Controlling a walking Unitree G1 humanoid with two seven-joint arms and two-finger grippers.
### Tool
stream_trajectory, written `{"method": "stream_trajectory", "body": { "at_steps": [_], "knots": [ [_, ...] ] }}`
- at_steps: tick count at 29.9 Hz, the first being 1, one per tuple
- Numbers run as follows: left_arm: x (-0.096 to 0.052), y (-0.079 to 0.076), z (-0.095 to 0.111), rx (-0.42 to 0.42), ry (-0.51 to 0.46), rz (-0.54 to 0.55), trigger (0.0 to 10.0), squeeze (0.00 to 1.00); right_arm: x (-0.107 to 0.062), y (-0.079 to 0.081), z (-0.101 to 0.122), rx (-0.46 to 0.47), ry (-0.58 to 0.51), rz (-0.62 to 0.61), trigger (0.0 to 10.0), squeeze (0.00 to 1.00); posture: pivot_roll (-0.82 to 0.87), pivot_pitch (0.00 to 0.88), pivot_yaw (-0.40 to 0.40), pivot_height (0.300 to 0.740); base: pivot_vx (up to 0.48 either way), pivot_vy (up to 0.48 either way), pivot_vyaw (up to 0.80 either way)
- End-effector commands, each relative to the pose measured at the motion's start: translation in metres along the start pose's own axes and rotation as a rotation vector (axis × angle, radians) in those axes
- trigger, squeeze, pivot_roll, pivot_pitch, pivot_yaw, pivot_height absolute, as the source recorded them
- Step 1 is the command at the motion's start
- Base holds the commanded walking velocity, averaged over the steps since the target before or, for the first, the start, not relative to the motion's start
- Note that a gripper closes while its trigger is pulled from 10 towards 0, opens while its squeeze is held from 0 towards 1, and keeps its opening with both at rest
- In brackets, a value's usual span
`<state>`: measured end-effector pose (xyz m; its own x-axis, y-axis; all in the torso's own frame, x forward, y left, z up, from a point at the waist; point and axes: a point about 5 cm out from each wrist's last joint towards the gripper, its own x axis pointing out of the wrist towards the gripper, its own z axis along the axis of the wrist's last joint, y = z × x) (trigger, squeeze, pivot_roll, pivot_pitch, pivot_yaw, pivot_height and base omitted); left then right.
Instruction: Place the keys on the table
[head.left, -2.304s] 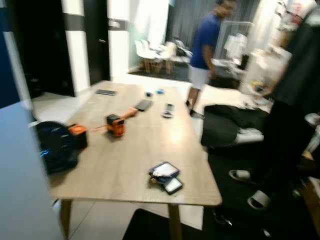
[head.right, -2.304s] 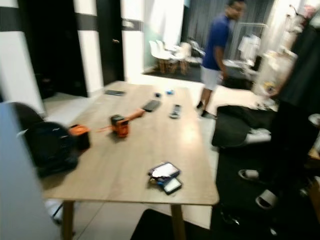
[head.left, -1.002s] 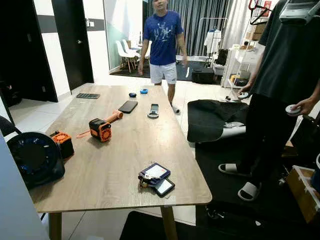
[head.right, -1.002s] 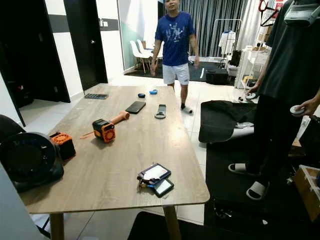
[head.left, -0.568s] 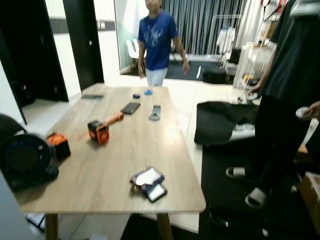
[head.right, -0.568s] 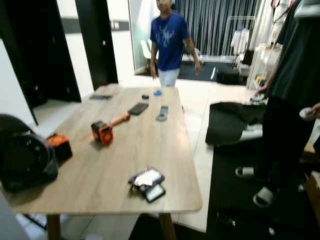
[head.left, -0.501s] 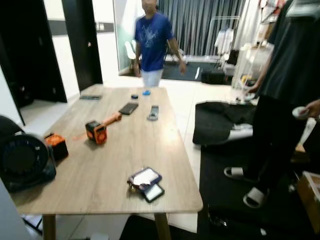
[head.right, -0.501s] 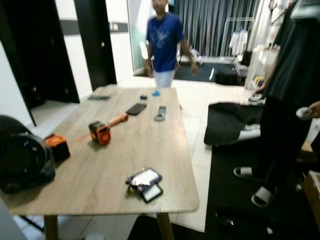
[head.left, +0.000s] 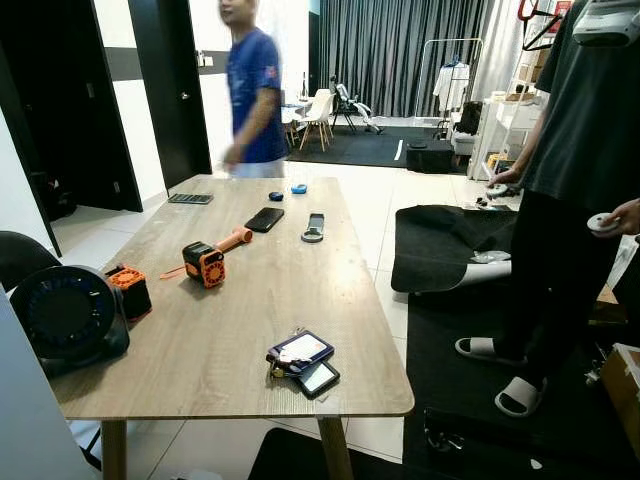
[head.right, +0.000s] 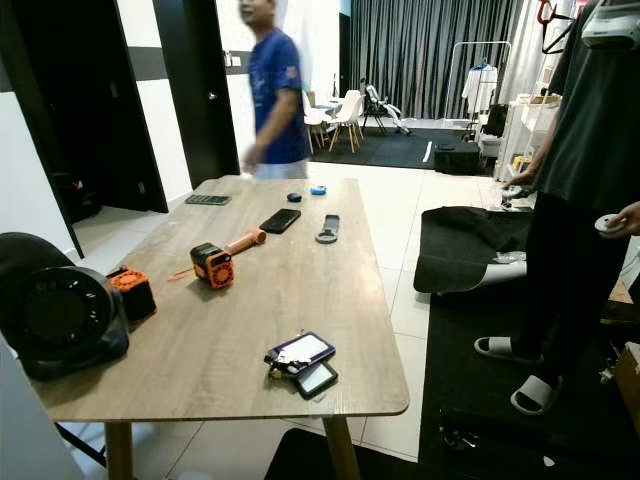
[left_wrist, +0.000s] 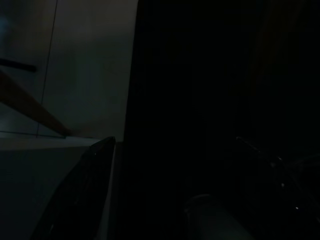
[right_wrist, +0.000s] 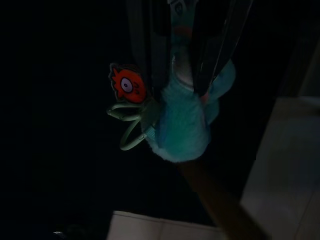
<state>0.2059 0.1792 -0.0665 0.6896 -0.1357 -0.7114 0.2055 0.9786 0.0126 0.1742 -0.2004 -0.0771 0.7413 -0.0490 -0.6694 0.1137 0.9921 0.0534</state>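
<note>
In the right wrist view, my right gripper (right_wrist: 181, 82) is shut on the keys (right_wrist: 180, 125): a fluffy teal fob with a pale green ring and a small orange-red charm (right_wrist: 126, 85), hanging in the dark below the black fingers. The long wooden table (head.left: 230, 300) stretches ahead in the eye views, its near edge just in front of me. The left wrist view is very dark, and the left arm hangs idle beside a pale surface.
On the table lie a card holder with a small phone (head.left: 303, 358), an orange tool (head.left: 205, 262), a black round fan (head.left: 65, 318), an orange box (head.left: 130, 290), a dark phone (head.left: 265, 218) and a remote (head.left: 315, 226). One person (head.left: 255, 95) walks at the far end; another (head.left: 575, 190) stands at the right on a black mat.
The camera has swung and steadied. The person in the blue shirt has walked from the table's far right corner to behind the middle of its far end. Things on the table lie as before.
</note>
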Motion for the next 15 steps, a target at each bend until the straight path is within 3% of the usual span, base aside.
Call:
{"method": "stream_trajectory", "body": {
  "at_steps": [1,2,7,8,11,12,14,15],
  "knots": [
    [0.000,0.003,0.003,0.036,-0.016,-0.010,10.0,0.00,-0.003,-0.023,0.006,0.037,-0.043,-0.112,10.0,0.00,0.06,0.000,0.024,0.740,0.000,0.000,0.00],
    [0.000,0.003,0.003,0.036,-0.016,-0.010,10.0,0.00,-0.003,-0.023,0.006,0.037,-0.043,-0.112,10.0,0.00,0.06,0.000,0.024,0.740,0.000,0.000,0.00],
    [0.000,-0.003,0.007,0.050,-0.054,-0.077,10.0,0.00,-0.015,-0.076,0.033,0.043,-0.208,-0.332,10.0,0.00,0.06,0.000,0.026,0.740,0.000,0.000,0.00],
    [0.000,-0.003,0.007,0.050,-0.054,-0.077,10.0,0.00,-0.015,-0.076,0.033,0.043,-0.208,-0.332,10.0,0.00,0.06,0.000,0.026,0.740,0.000,0.000,0.00],
    [0.000,-0.008,0.011,0.043,-0.086,-0.119,10.0,0.00,-0.020,-0.105,0.070,0.087,-0.372,-0.428,10.0,0.00,0.05,0.000,0.028,0.740,0.000,0.000,0.00],
    [0.000,-0.008,0.011,0.043,-0.086,-0.119,10.0,0.00,-0.020,-0.105,0.070,0.087,-0.372,-0.428,10.0,0.00,0.05,0.000,0.028,0.740,0.000,0.000,0.00],
    [0.000,-0.013,0.013,0.044,-0.105,-0.157,10.0,0.00,-0.023,-0.118,0.108,0.088,-0.506,-0.443,10.0,0.00,0.05,0.000,0.029,0.740,0.000,0.000,0.00],
    [0.000,-0.013,0.013,0.044,-0.105,-0.157,10.0,0.00,-0.023,-0.118,0.108,0.088,-0.506,-0.443,10.0,0.00,0.05,0.000,0.029,0.740,0.000,0.000,0.00]
  ]
}}
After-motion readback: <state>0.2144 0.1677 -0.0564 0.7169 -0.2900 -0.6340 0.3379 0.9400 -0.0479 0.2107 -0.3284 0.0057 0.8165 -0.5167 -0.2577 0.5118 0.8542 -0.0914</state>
